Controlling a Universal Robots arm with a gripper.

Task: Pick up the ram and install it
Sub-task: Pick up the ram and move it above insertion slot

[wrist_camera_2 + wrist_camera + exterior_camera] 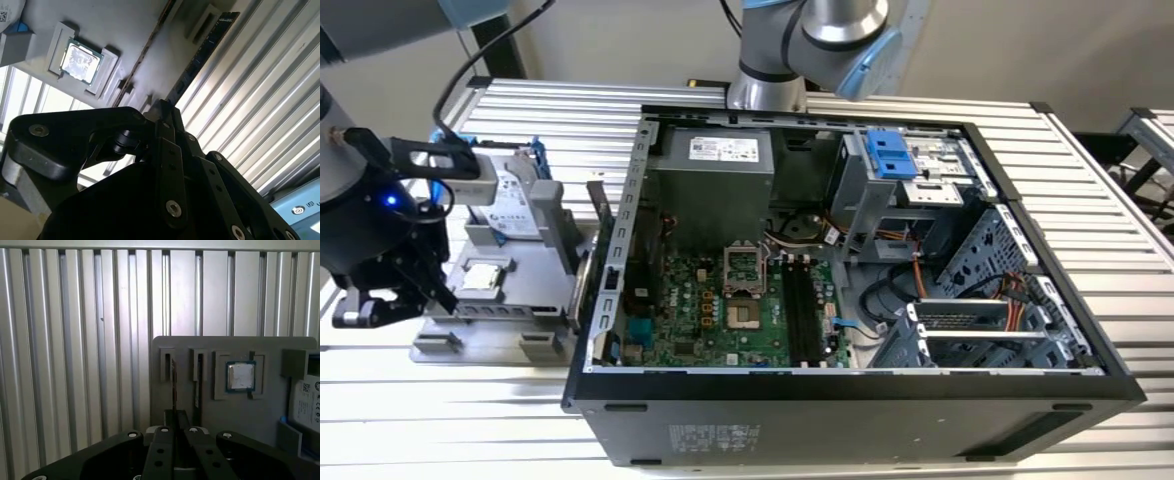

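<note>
So the ram (173,385) is held on edge in the claw, lifted out of its slot above the grey holder (240,415) on the table (75,340). It's the outermost stick, on the side away from the processor chip (241,376), with bare table right beyond it. A second stick (198,385) stands just beside it in a slot. In both wrist views the claw (176,417) lines up with the outer stick, its tip right at the stick's near end. What worries me most is how tightly those two sticks are packed. If the claw is even slightly off to one side, I reckon it bumps or drags the neighbour along. The stick is thin and only offers a narrow edge, so a shallow or crooked grip would probably let it twist or slip partway up. The black motherboard slots (803,305) sit well apart from the holder, deep inside the open computer case (854,410) with cables and a drive cage around them. A tilted stick could clip the case wall or refuse to seat there, and forcing that won't be kind to the board. As for the claw, it's closed and already nipping the ram.
</note>
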